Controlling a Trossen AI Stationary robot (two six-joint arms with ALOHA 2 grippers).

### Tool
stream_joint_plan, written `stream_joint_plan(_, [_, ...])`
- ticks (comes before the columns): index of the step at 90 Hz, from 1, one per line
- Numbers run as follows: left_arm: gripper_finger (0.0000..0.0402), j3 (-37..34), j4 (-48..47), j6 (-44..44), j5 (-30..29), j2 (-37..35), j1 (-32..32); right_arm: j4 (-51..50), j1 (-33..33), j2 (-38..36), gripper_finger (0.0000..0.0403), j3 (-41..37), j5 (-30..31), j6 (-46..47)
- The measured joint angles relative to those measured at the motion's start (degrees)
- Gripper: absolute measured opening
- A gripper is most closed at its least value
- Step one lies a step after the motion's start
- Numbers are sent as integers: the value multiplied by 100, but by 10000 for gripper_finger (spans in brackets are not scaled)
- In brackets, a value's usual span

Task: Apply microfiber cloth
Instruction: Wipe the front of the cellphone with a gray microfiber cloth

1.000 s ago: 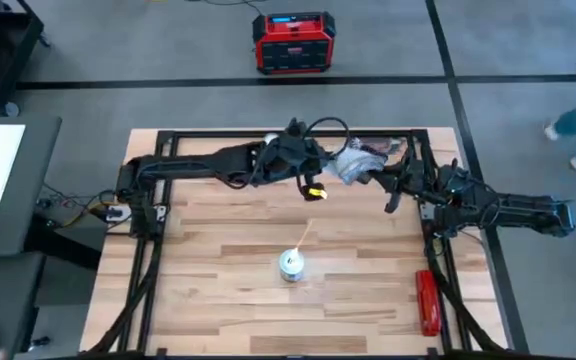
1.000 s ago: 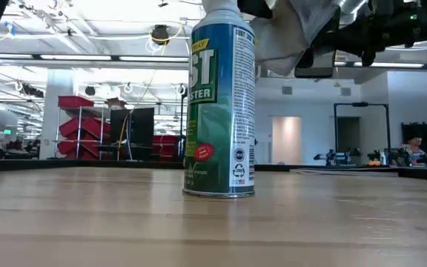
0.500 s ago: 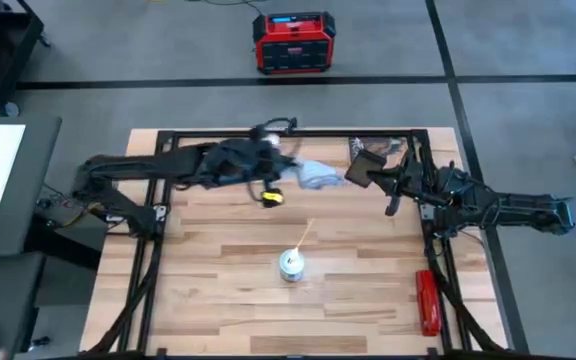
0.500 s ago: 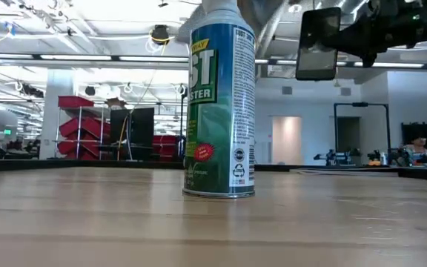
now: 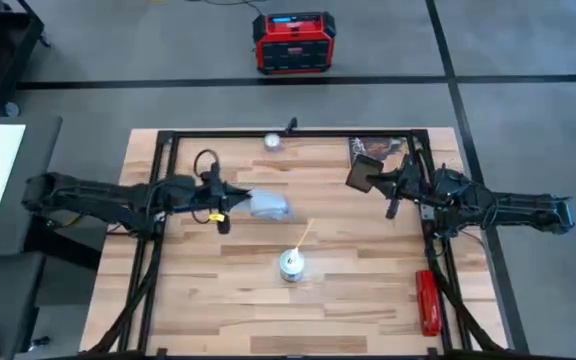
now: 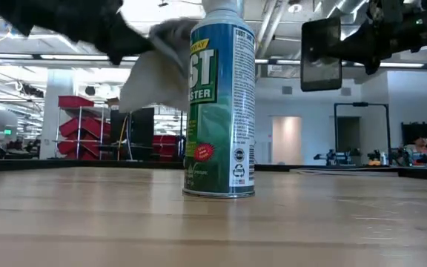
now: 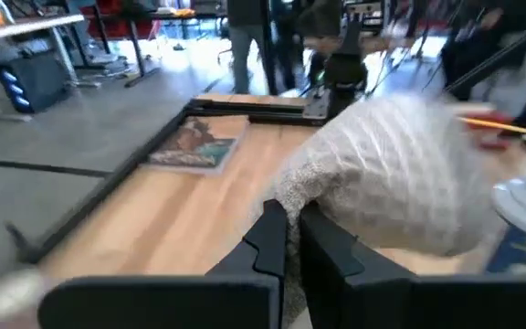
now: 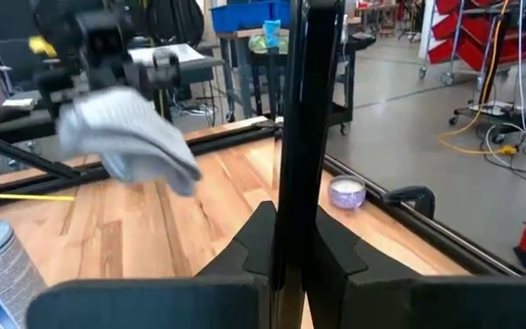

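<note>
**A:** Status, left side first?

**B:** Left gripper (image 5: 230, 204) is over the left half of the table (image 5: 218, 290), clear of the surface. Fingers (image 7: 268, 239) are pinched together on a corner of the microfiber cloth (image 5: 265, 205). The cloth hangs bunched off the fingertips, up in the air and not on the wood.

**A:** Where's the cloth relative to the can?

**B:** High view: up and left of the spray can (image 5: 290, 265), apart from it. Low view: the cloth (image 6: 158, 70) sits at the can's (image 6: 222, 100) upper left, above the table. Contact with the can: cannot tell from there. A thin straw (image 5: 304, 235) sticks out of the can top.

**A:** Middle and back?

**B:** Small round silver thing (image 5: 271, 141) at the far edge. Picture card (image 5: 368, 148) lies flat in the far right corner.

**A:** Right arm?

**B:** Right gripper (image 5: 380, 178) is at the right side, also raised. Its fingers are clamped on the edge of a black phone (image 5: 361, 175), which stands upright in the low view (image 6: 322, 53). Well apart from the cloth.

**A:** Anything else?

**B:** Red tool (image 5: 427, 302) lies on the near right edge. Red-and-black box (image 5: 293, 43) on the floor behind the table.
</note>
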Motion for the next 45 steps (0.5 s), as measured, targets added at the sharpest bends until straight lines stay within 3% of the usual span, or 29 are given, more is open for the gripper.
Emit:
stream_joint_plan(19, [0,-871,995,-985,105,-96,2,-9,-4,2,14,0,108,64])
stream_joint_plan(45, [0,-1499,1128,-1453,-12,-88,0,-6,-4,11,14,0,133,51])
